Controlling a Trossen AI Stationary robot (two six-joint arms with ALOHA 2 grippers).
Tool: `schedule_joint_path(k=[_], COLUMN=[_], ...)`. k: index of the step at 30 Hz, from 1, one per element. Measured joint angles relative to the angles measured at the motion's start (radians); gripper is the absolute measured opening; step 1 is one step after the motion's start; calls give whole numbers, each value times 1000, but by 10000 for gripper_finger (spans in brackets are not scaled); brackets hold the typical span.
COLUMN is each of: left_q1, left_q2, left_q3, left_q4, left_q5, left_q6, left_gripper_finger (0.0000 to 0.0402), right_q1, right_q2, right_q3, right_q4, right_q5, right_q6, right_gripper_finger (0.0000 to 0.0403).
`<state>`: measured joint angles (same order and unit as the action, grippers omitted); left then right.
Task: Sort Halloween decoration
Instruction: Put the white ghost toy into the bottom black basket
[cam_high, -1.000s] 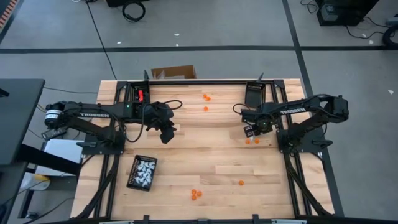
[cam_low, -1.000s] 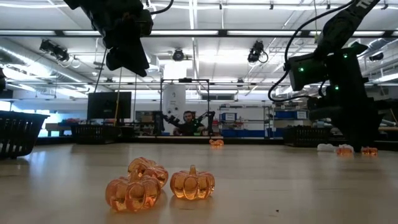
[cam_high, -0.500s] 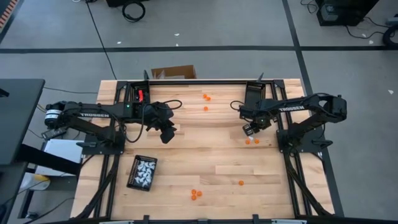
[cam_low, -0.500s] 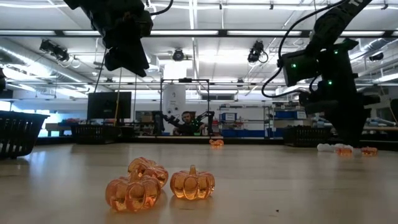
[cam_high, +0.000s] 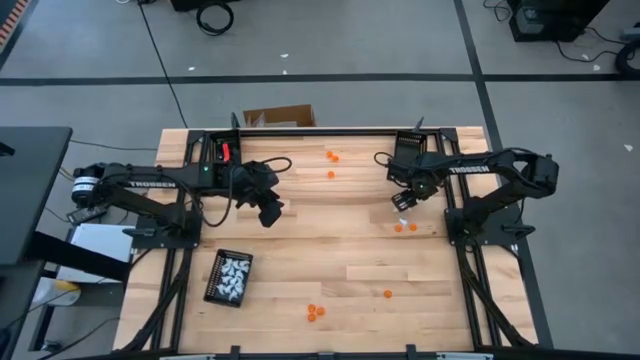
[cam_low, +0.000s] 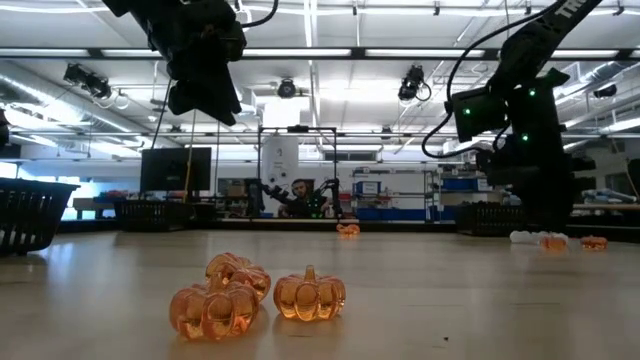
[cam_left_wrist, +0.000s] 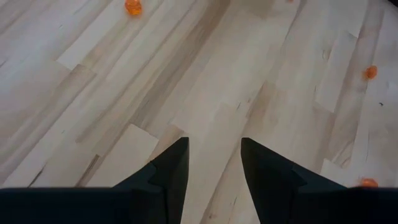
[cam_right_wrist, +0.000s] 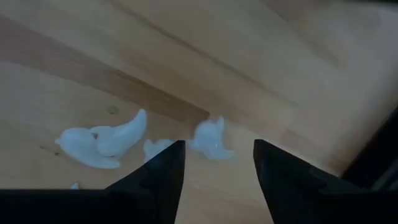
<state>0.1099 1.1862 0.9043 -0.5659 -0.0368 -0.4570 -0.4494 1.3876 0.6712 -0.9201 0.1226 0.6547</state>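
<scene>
Near table's right edge, right end effector (cam_high: 403, 203) spread over white trinkets (cam_right_wrist: 112, 140), left end effector (cam_left_wrist: 213, 163) parted mid-table.

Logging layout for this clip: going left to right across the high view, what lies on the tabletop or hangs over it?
Tray of white trinkets → left tool → cluster of three orange pumpkins → single orange pumpkin → right tool.

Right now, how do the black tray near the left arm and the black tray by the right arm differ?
The tray near the left arm sits toward the table's front and holds a heap of white trinkets; the tray by the right arm sits at the far edge, and I can't make out anything in it. The first lies slightly askew, the second square to the edge. Both are small, black and rectangular.
</scene>
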Motion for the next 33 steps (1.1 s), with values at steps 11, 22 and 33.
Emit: schedule_joint_path(k=[11, 22, 33], left_q1=[6, 6, 6], left_q2=[0, 0, 0], left_q3=[0, 0, 0], left_q4=[0, 0, 0], left_q5=[-1, -9, -18], left_q6=[-26, -48, -52], left_gripper_finger=[155, 155, 155], right_q1=[-112, -144, -144], right_q2=[0, 0, -3], right_q3=[0, 0, -70], right_q4=[34, 50, 86], right_q5=[-41, -73, -108], right_q6=[-167, -143, -82], right_gripper_finger=[197, 197, 196])
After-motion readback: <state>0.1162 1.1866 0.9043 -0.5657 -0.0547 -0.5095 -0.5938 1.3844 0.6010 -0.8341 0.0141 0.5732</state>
